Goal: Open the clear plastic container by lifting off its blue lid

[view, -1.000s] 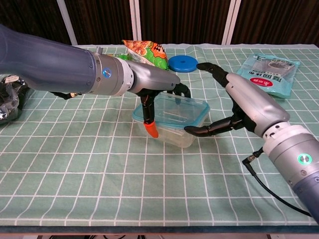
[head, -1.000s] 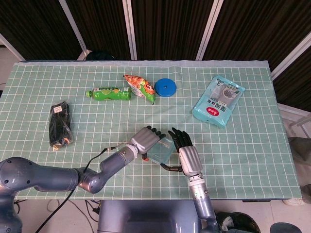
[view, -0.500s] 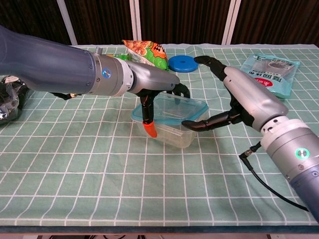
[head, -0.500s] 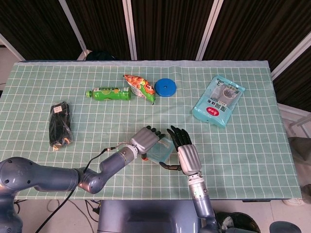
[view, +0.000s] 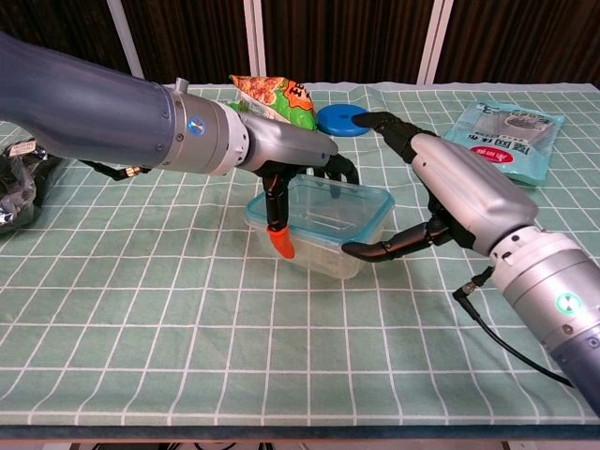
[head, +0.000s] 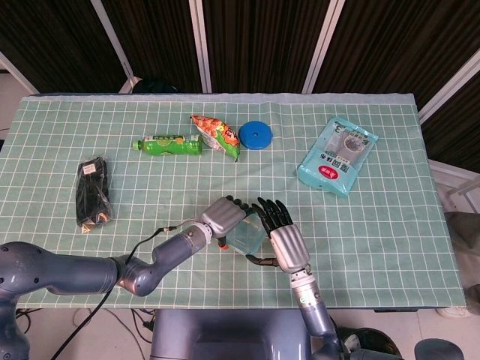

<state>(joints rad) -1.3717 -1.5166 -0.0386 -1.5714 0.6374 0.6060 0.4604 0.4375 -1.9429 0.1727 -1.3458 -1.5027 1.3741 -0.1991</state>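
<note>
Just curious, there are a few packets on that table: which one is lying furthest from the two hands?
The black packet at the table's left edge; the snack bag and pale blue pouch lie closer.

Your two arms: blue-grey shells, silver hands, black fingers

Look at your left hand (view: 286,155): a smooth silver back shell, black fingers (view: 339,169) beyond it, one digit capped in bright orange. Behind those fingers sits a silver wrist cuff with a small blue round badge, then a broad blue-grey forearm, a thin black cable trailing off it. Your right hand (view: 459,192) matches: silver shell, glossy black fingers (view: 380,249), and back from them a silver cuff with a glowing green ring light and a black cable plugged in beside it.
</note>
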